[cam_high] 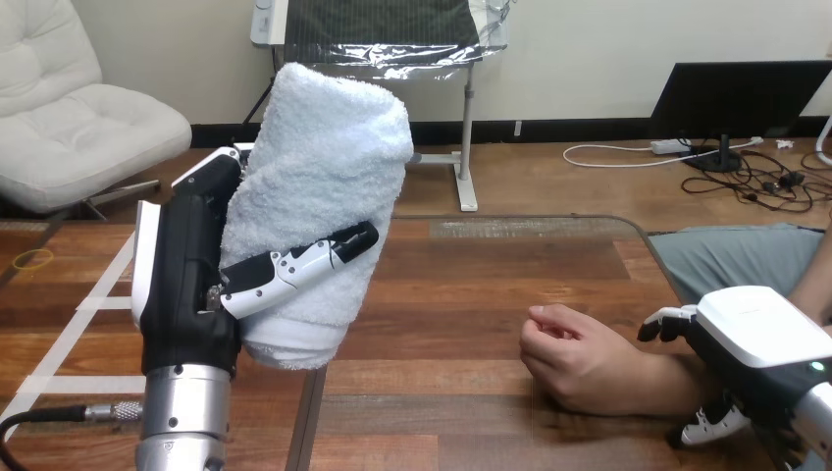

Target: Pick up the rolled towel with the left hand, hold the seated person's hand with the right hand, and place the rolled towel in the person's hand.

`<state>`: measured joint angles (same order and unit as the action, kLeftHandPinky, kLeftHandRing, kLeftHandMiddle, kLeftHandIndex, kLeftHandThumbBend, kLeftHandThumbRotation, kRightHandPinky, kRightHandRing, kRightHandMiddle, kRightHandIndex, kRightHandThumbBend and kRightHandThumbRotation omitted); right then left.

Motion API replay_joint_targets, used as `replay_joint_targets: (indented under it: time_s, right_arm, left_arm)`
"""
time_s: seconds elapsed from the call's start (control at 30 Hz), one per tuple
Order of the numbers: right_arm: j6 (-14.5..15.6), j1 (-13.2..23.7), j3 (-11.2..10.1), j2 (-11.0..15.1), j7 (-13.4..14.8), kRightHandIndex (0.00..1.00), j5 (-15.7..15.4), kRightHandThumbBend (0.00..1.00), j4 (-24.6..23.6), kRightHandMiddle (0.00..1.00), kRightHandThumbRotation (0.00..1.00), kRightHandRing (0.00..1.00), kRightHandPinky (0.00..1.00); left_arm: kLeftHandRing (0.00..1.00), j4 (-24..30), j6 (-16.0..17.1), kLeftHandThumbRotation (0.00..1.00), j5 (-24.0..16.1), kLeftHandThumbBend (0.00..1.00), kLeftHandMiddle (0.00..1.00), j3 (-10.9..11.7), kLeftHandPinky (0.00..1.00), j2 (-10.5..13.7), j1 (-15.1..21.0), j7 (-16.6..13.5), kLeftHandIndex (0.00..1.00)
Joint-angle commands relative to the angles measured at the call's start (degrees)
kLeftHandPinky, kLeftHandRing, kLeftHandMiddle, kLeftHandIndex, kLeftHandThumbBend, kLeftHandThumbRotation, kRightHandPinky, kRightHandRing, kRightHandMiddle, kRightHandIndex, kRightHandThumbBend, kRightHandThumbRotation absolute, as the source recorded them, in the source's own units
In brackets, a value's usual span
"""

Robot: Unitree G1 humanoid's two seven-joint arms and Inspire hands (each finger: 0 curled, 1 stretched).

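Note:
My left hand (pixel 186 285) holds the white rolled towel (pixel 324 167) upright, raised above the wooden table (pixel 461 285) at the left. Its thumb (pixel 304 263) lies across the front of the roll and its fingers wrap the back. The person's hand (pixel 569 358) rests on the table at the lower right in a loose fist, knuckles up, and holds nothing. My right hand (pixel 755 334) sits over the person's wrist. Its fingers (pixel 667 322) curl over the far side and its thumb (pixel 711 424) is on the near side. The towel is well left of the person's hand.
White tape lines (pixel 74 324) mark the table's left part, and a yellow rubber band (pixel 34 259) lies near the left edge. The person's knee (pixel 731 257) shows past the table's right edge.

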<state>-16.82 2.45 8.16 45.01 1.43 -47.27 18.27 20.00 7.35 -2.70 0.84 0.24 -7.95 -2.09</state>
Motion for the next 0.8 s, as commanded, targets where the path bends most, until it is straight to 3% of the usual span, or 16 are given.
replay_joint_targets:
  time_s: [0.0, 0.43, 0.77]
  right_arm:
    - [2.8, 2.9, 3.0, -1.8, -1.1, 0.76, -1.4, 1.00, 3.8, 0.75, 0.12, 0.74, 0.73]
    - [6.1, 5.5, 5.8, -2.0, -3.2, 0.76, -1.0, 1.00, 5.9, 0.75, 0.12, 0.74, 0.73]
    - [8.4, 7.0, 7.0, -2.0, -6.9, 0.75, -0.4, 1.00, 6.4, 0.75, 0.13, 0.74, 0.67]
  left_arm:
    - [0.24, 1.1, 1.4, 0.00, 0.3, 0.49, 0.30, 0.2, 0.18, 0.1, 1.8, 0.0, 0.36]
    - [0.24, 1.4, 1.6, 0.00, 0.8, 0.49, 0.30, 0.4, 0.19, 0.2, 1.5, 0.2, 0.36]
    - [0.24, 1.7, 1.6, 0.00, 0.9, 0.48, 0.30, 0.7, 0.18, 0.3, 1.4, 0.2, 0.36]
